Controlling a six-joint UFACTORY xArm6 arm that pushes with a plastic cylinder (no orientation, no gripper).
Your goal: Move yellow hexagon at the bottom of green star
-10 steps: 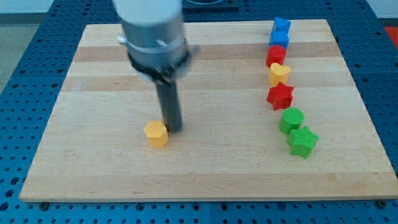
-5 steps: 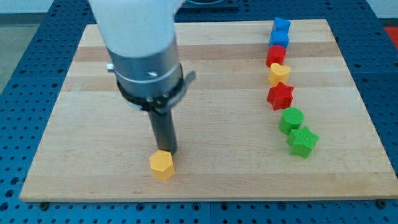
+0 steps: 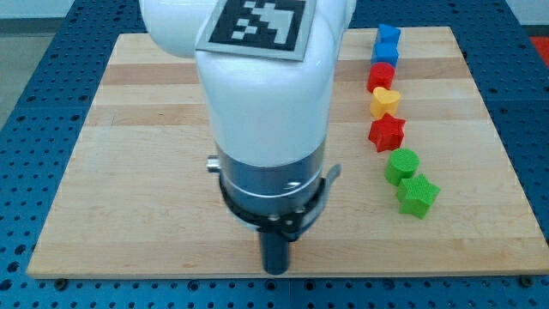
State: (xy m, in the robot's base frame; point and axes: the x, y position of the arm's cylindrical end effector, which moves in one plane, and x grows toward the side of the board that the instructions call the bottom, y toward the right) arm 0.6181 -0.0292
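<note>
The green star (image 3: 417, 195) lies at the view's right, at the lower end of a column of blocks. The yellow hexagon does not show; the arm's white and silver body (image 3: 270, 129) covers the middle of the board. My tip (image 3: 275, 270) is at the board's bottom edge, well to the left of the green star and lower than it. No block shows touching the tip.
Above the green star stand a green cylinder (image 3: 401, 165), a red star (image 3: 387, 132), a yellow heart (image 3: 385, 102), a red block (image 3: 381, 75) and two blue blocks (image 3: 385, 54). The wooden board (image 3: 129, 172) lies on a blue perforated table.
The arm has moved right and towards the view's bottom; the tip went from beside the yellow hexagon to the board's bottom edge. The yellow hexagon, seen earlier at lower left, is now out of sight.
</note>
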